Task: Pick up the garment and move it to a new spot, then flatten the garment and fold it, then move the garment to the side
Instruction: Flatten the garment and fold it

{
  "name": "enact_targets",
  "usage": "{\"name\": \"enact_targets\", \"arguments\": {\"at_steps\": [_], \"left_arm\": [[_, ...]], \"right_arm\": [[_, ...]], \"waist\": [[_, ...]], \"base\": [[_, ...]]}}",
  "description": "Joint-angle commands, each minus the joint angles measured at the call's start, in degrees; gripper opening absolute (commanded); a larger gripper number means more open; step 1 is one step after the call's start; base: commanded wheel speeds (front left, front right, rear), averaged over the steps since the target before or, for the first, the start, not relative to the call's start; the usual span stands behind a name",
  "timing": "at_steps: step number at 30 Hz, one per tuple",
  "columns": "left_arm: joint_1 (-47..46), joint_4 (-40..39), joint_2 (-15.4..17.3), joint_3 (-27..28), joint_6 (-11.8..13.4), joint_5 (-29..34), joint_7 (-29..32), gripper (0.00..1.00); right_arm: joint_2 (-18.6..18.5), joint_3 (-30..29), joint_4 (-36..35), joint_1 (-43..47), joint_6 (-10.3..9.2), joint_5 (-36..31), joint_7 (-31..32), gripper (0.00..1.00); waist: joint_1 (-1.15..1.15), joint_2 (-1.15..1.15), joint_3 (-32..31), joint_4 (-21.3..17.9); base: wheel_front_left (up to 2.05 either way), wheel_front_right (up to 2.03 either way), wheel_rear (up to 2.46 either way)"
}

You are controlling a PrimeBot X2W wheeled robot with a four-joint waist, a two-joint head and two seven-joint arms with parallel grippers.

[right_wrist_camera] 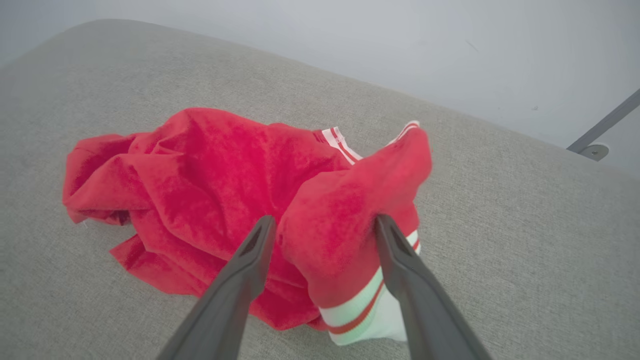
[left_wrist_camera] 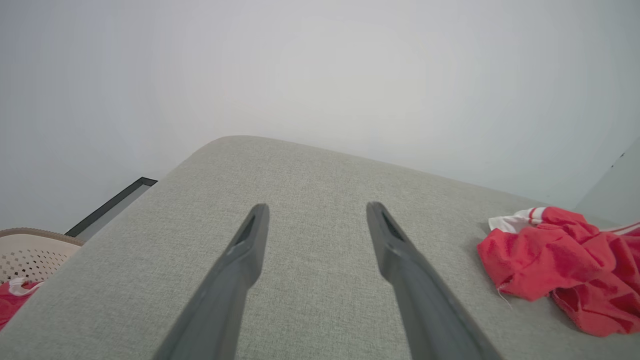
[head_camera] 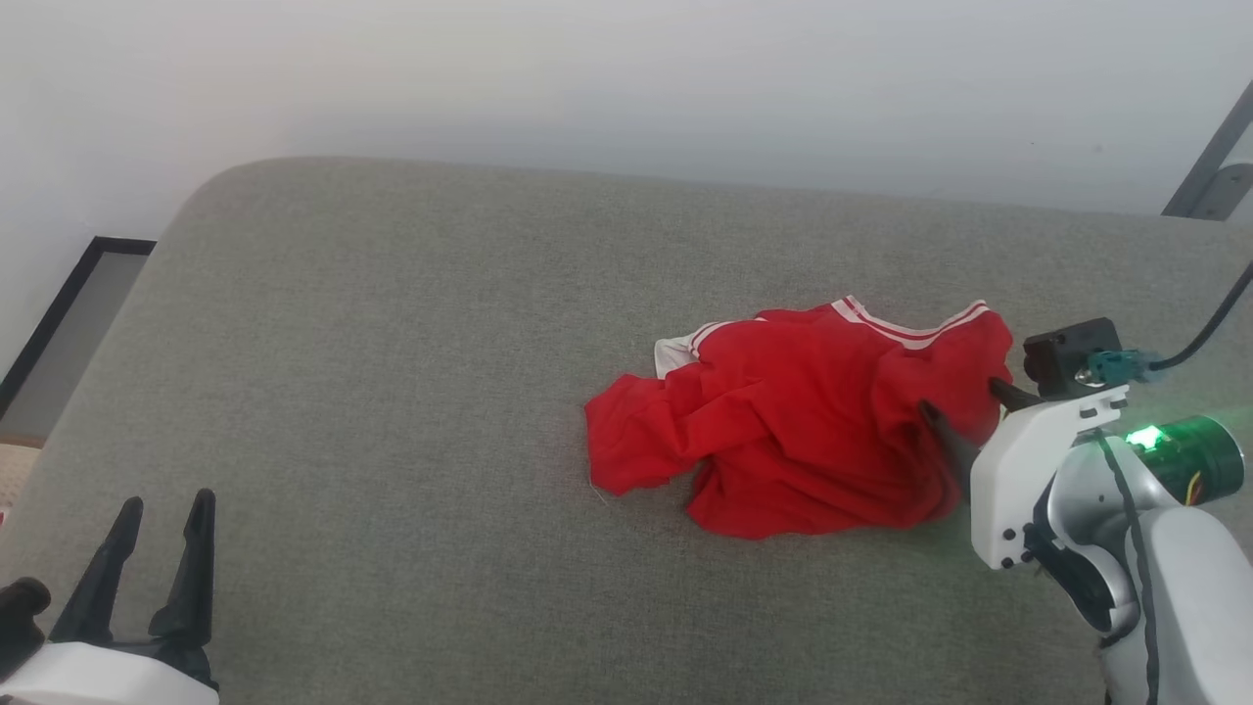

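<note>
Inspecting the right gripper [right_wrist_camera: 322, 221], we find its fingers spread fully wide, straddling a raised fold of the garment [head_camera: 803, 421]. Cloth touches both inner faces, yet nothing is clamped. We note the garment lying crumpled on the grey cushion [head_camera: 392, 343], toward 3 o'clock in the head view. The left gripper [head_camera: 166, 501], at 7 o'clock, stands equally wide above the cushion, holding nothing.

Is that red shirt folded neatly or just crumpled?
Crumpled. The garment lies in a bunched, wrinkled heap on the grey surface.
</note>
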Motion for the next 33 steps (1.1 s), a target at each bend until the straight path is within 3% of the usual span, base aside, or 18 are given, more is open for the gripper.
{"name": "enact_targets", "arguments": {"at_steps": [1, 9, 22, 33], "left_arm": [[-0.1, 0.1, -0.1, 0.1, 0.1, 0.3, -0.3, 1.0], [0.7, -0.1, 0.0, 0.5, 0.1, 0.5, -0.3, 1.0], [1.6, -1.4, -0.1, 2.0, 0.0, 2.2, -0.3, 1.0], [-1.7, -2.2, 2.1, 0.2, -0.3, 1.0, 2.5, 1.0]], "right_arm": [[0.1, 0.1, -0.3, 0.4, 0.0, 0.1, -0.1, 1.0], [0.3, -1.2, -3.7, 1.1, 0.0, 0.7, -1.2, 1.0], [0.6, -9.4, -6.2, 3.0, 0.0, -2.3, -4.5, 1.0], [3.9, -14.6, -5.3, 2.9, 0.0, -4.9, -10.9, 1.0]], "waist": [[0.0, 0.0, 0.0, 0.0], [0.0, 0.0, -0.4, -0.7], [0.0, 0.0, -0.3, -3.6], [0.0, 0.0, 1.8, -6.3]], "base": [[0.0, 0.0, 0.0], [0.0, 0.0, 0.0], [0.0, 0.0, 0.0], [0.0, 0.0, 0.0]]}}
